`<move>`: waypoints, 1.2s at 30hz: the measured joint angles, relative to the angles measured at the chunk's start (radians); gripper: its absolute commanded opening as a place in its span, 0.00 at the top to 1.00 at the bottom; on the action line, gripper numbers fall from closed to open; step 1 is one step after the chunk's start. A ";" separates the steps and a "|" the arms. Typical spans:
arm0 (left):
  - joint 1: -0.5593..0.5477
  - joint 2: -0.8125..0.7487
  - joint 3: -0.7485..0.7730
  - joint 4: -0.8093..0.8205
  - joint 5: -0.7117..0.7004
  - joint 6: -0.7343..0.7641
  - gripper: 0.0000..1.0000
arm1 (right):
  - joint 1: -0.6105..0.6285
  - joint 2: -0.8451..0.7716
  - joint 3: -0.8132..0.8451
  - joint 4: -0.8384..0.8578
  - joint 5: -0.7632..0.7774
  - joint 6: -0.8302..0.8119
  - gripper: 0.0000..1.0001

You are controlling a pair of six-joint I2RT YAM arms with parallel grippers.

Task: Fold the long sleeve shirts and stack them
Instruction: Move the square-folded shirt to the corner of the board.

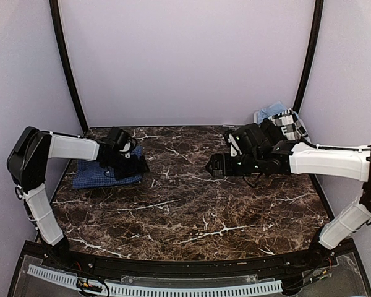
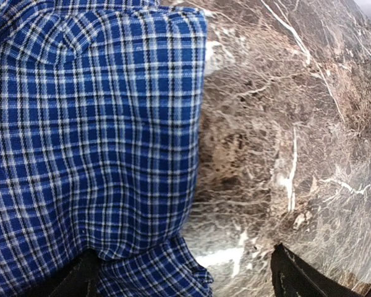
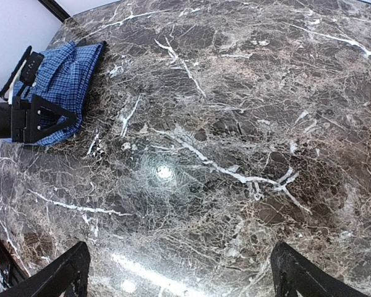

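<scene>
Blue shirt (image 1: 102,175): folded to a compact packet, lies flat on the far-left part of table (image 1: 191,210), near the back edge; fine check w/ dark and white lines.
L claw (image 2: 185,281): fingers (image 2: 74,281) spread apart, nothing between them; one tip over the shirt's edge, other tip over bare marble. If it touches the cloth: cannot tell.
R claw (image 3: 182,275): fingers wide apart, holds nothing, hangs above bare marble approx. centre-right of table, well apart from the shirt.
Basket (image 1: 295,124): white, slatted, at far-right corner behind R arm; pale blue cloth (image 1: 272,110) sticks out at its top.
</scene>
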 measured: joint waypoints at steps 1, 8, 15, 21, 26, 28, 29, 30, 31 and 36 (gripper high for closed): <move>0.018 -0.002 -0.002 -0.005 0.007 0.021 0.04 | 0.000 0.000 -0.002 -0.001 0.000 0.000 0.01; 0.171 -0.009 0.021 -0.104 0.074 0.182 0.04 | 0.000 -0.001 -0.016 -0.005 -0.003 -0.001 0.01; 0.210 0.011 0.124 -0.248 0.040 0.262 0.03 | 0.000 -0.017 -0.034 -0.007 -0.004 -0.007 0.01; 0.240 0.019 0.176 -0.303 0.035 0.293 0.03 | -0.005 -0.057 -0.063 -0.008 -0.003 -0.007 0.01; 0.242 0.019 0.197 -0.317 0.037 0.296 0.03 | -0.008 -0.065 -0.064 -0.008 0.004 -0.007 0.01; 0.242 0.019 0.198 -0.318 0.042 0.296 0.03 | -0.010 -0.065 -0.063 -0.012 0.009 -0.008 0.01; 0.241 0.019 0.198 -0.318 0.045 0.295 0.03 | -0.010 -0.065 -0.062 -0.018 0.014 -0.008 0.01; 0.239 0.019 0.198 -0.318 0.048 0.295 0.03 | -0.011 -0.065 -0.060 -0.023 0.019 -0.008 0.01; 0.235 0.018 0.198 -0.317 0.051 0.294 0.03 | -0.011 -0.065 -0.059 -0.026 0.023 -0.008 0.01; 0.197 -0.017 0.197 -0.309 0.063 0.281 0.02 | -0.015 -0.065 -0.040 -0.034 0.047 -0.009 0.01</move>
